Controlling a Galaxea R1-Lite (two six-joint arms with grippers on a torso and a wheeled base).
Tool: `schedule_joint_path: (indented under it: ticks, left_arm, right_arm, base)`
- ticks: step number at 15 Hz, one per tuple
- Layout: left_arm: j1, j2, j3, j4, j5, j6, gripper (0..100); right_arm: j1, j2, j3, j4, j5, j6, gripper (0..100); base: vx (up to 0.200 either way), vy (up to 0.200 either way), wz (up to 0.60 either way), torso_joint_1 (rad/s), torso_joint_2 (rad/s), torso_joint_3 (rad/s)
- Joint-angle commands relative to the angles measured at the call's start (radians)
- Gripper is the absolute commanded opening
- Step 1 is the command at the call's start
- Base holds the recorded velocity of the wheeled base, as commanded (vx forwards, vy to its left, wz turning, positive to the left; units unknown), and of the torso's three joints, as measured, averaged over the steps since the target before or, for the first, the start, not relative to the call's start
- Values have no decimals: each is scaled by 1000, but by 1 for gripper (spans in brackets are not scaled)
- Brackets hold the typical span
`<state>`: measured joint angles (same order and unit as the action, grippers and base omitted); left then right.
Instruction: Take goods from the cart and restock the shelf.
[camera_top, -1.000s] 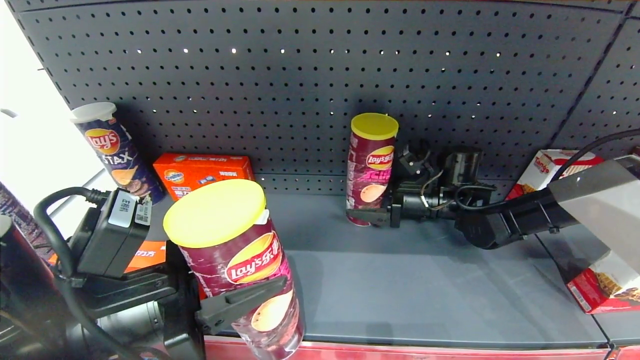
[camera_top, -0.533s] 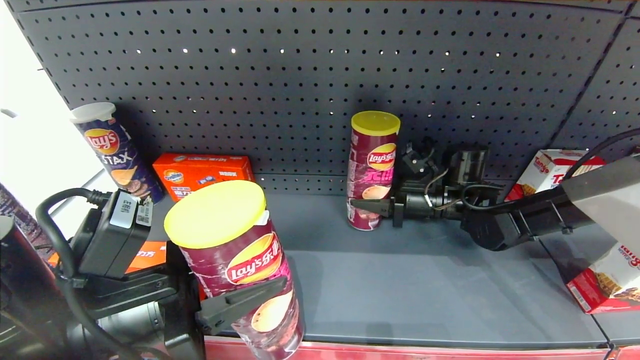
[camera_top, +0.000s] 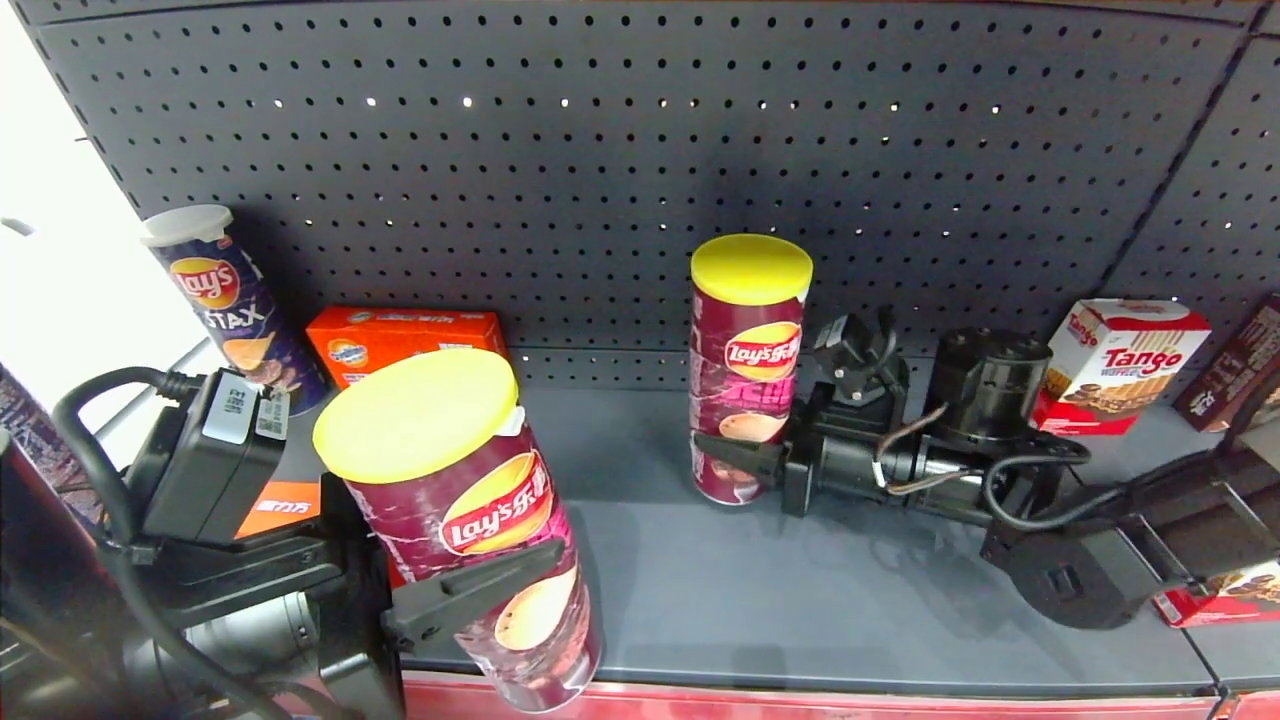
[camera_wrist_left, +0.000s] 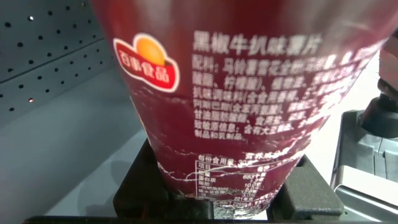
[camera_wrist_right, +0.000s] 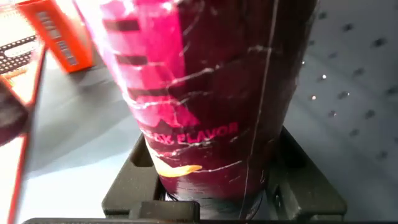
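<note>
The grey shelf (camera_top: 850, 600), backed by a dark pegboard (camera_top: 600, 150), carries 1 blue chip can (camera_top: 235, 305) at its far left end, with 2 orange boxes near it: 1 at the back (camera_top: 405, 340) and 1 nearer the front (camera_top: 275, 505). A maroon can (camera_top: 745, 370) with a yellow lid is held upright in the right tool mid-shelf. To the right are a white-and-red wafer box (camera_top: 1120, 365), a dark box (camera_top: 1235, 375) and a red box (camera_top: 1215, 595) near the front edge.

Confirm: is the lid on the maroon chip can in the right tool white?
No, the maroon cylindrical chip can held in the right tool carries a yellow plastic lid.
</note>
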<state>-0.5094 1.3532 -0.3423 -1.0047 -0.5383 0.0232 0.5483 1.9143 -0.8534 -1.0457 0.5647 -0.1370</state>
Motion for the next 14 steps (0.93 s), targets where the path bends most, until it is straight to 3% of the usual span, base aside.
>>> schedule_joint_path:
  ticks: [1,6,10,14]
  left_arm:
    - [8,0,0,0,0,0,0]
    - [9,0,-7,0,1,0,0]
    - [9,1,-9,0,3,0,0]
    - [11,1,-6,1,3,0,0]
  right_arm:
    - [65,-89,134,-73,-62,5,0]
    - [150,-167,343,-208,-241,47,0]
    - [180,-118,444,-326,-262,68,0]
    - [174,-70,448,-370,-264,79,0]
  base:
    - [0,0,0,0,0,0]
    - [0,0,0,0,0,0]
    - [0,0,0,0,0,0]
    - [0,0,0,0,0,0]
